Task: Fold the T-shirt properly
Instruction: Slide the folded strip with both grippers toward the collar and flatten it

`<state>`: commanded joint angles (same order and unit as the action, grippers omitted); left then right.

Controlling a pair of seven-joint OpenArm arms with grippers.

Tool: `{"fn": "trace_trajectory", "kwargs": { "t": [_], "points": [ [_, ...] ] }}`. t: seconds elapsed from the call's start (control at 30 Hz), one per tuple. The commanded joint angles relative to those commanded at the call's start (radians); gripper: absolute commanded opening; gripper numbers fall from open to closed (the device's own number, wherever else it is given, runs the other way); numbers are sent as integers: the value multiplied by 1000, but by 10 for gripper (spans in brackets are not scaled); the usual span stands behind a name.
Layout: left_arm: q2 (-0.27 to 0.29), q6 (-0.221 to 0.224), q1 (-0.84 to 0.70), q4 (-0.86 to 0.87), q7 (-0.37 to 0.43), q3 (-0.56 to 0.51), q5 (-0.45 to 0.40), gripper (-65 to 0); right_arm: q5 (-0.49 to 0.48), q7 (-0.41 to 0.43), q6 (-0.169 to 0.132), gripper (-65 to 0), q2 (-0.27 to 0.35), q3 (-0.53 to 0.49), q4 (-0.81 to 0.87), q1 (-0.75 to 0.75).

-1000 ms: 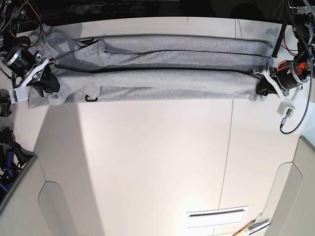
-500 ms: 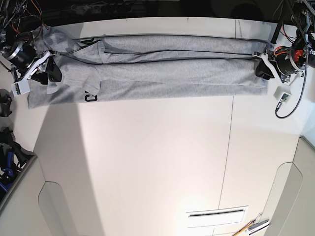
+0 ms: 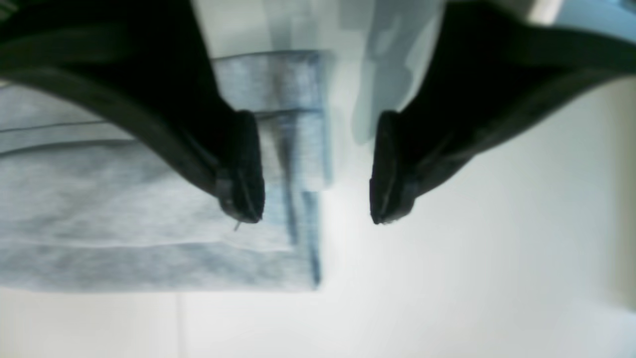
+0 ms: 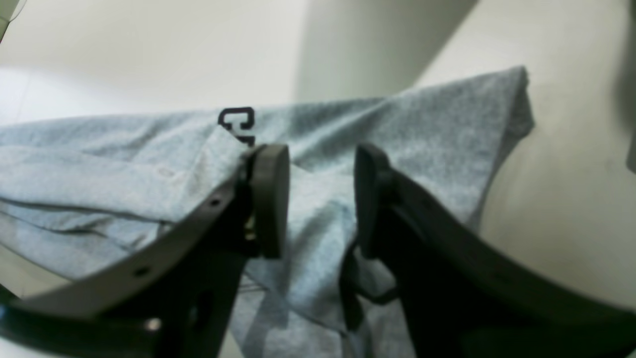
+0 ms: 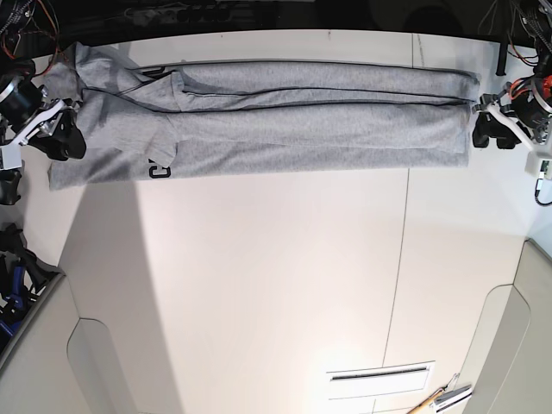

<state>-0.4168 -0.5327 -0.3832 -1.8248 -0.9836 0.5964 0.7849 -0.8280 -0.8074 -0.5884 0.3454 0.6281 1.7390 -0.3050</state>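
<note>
The heather-grey T-shirt (image 5: 302, 129) lies as a long, narrow folded band across the far side of the white table (image 5: 259, 285), with black letters (image 5: 159, 169) showing near its left end. My left gripper (image 5: 485, 131) stands open just off the shirt's right end. In the left wrist view that gripper (image 3: 314, 215) hovers over the folded hem edge of the T-shirt (image 3: 124, 199), with nothing between its fingers. My right gripper (image 5: 67, 141) is open at the left end. In the right wrist view it (image 4: 319, 164) sits over the T-shirt's (image 4: 397, 129) cloth, gripping nothing.
A white slotted plate (image 5: 379, 375) and small tools (image 5: 447, 397) lie at the table's front right. Dark gear (image 5: 13, 276) sits off the left edge. Cables and arm bases crowd both far corners. A seam (image 5: 401, 259) runs down the tabletop.
Both grippers carried the near fold back over the shirt, let it go and drew outward. The shirt now lies flatter, with the black letters showing.
</note>
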Motion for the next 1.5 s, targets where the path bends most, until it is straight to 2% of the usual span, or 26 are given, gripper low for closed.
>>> {"fn": "trace_trajectory", "kwargs": {
  "t": [0.07,0.1,0.4,0.47,0.63,0.7,0.87,1.03,1.23,1.37,1.5],
  "points": [
    [26,-11,0,8,2,-2,1,-176,0,0,0,-429,0,0,0,0],
    [31,-11,0,19,4,-7,0,-175,0,0,0,-429,0,0,0,0],
    [31,-33,0,151,39,-10,-21,-175,-3,0,0,-429,0,0,0,0],
    [31,-33,0,154,50,-10,-53,-175,-3,0,0,-429,0,0,0,0],
    [18,-41,0,154,67,-10,-68,-175,-2,-1,0,-429,0,0,0,-1],
    [20,-59,-1,155,59,-12,-63,-175,-3,-1,0,-429,0,0,0,0],
    [21,-59,-3,156,61,-50,-65,-175,-2,-1,0,-429,0,0,0,-1],
    [20,-58,-3,156,87,-71,-127,-175,-2,-1,0,-429,0,0,0,-1],
    [21,-58,-23,156,98,-71,-150,-175,-2,-1,0,-429,1,0,0,-1],
    [21,-60,-51,156,98,-73,-115,-175,-2,-1,0,-429,1,0,0,0],
    [50,-68,-61,156,96,-73,-62,-175,-3,-1,0,-429,1,0,0,0]
  ]
}}
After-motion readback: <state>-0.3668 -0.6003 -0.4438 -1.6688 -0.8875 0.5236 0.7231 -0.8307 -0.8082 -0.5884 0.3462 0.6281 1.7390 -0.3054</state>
